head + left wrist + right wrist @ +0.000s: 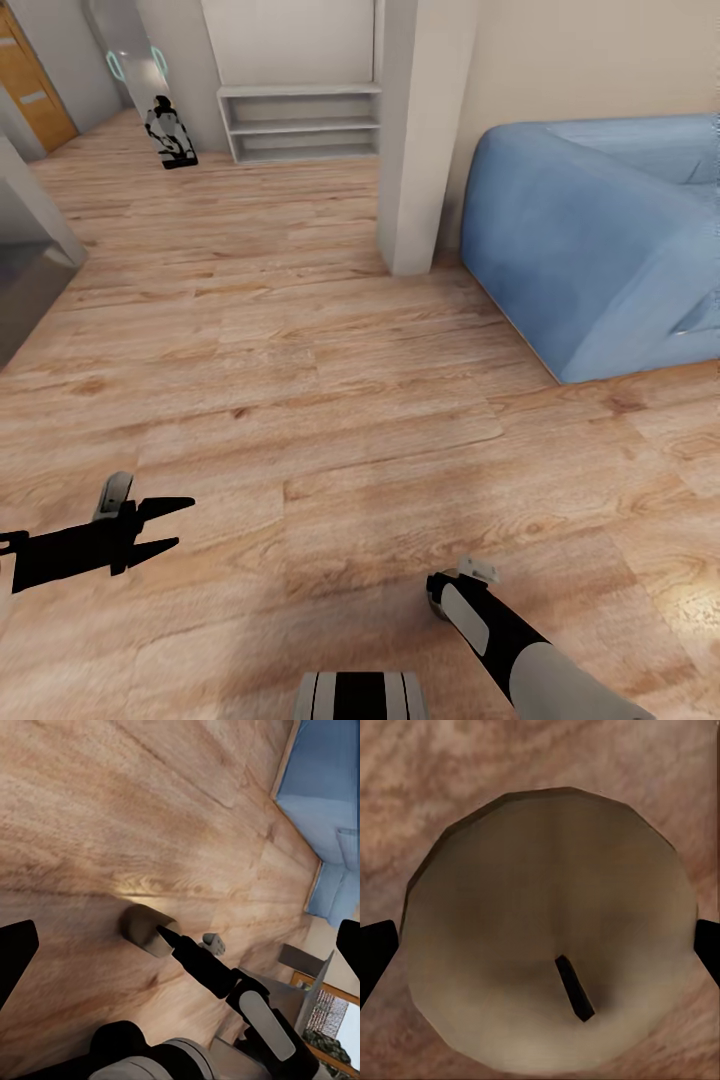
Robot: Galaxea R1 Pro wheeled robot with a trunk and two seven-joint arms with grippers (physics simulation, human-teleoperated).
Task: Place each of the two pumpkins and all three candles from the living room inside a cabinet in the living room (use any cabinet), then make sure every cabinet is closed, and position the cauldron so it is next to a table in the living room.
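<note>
A beige candle (547, 937) with a short black wick stands on the wooden floor. In the right wrist view I see it from straight above. My right gripper (540, 952) is open, one dark fingertip on each side of the candle. In the head view the right gripper (440, 592) points down at the floor and hides the candle. The left wrist view shows the candle (144, 928) as a short cylinder at the right arm's tip. My left gripper (165, 525) hangs open and empty over the floor at the left. Pumpkins, cauldron, cabinet and table are out of view.
A blue sofa (600, 230) stands at the right, with a white pillar (420, 130) beside its far left corner. Pale grey open shelving (300, 120) lines the back wall. A grey unit (30, 260) juts in at the left. Wooden floor (330, 380) stretches ahead.
</note>
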